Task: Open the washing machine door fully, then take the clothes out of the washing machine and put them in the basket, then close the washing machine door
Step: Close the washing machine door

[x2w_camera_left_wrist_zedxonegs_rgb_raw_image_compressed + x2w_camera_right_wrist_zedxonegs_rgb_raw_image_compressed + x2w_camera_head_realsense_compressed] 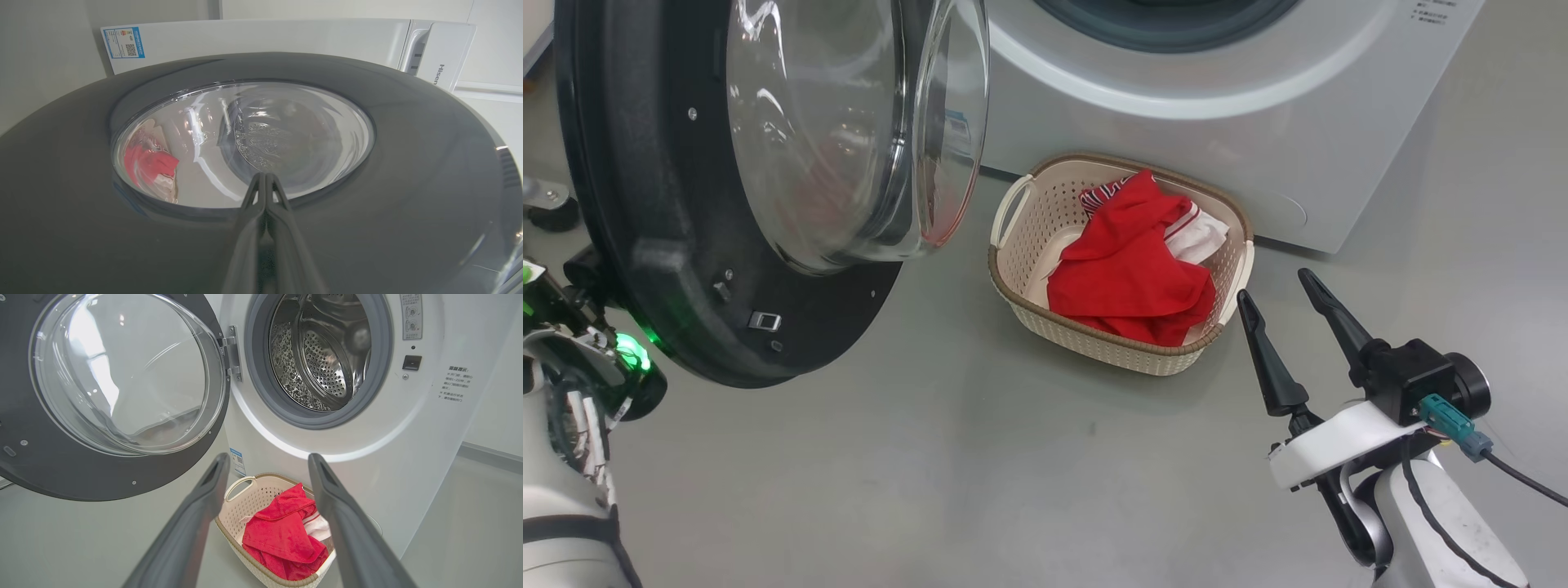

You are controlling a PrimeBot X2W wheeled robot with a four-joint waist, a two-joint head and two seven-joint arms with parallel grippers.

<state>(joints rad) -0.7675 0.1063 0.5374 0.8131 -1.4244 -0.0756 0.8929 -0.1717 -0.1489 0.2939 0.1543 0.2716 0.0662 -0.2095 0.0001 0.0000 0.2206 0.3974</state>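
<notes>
Both left fingers (251,212), pressed together, hide behind the washing machine door (629,204); right fingers (1270,359) spread.

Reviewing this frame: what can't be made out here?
- Left wrist view: whether the shut left end effector touches the door; the angle hides contact.
- Head view: the washing machine's drum, cut off by the top edge.
- Head view: the basket's floor, covered by the clothes.
- Left wrist view: the sticker's print, too small.
</notes>
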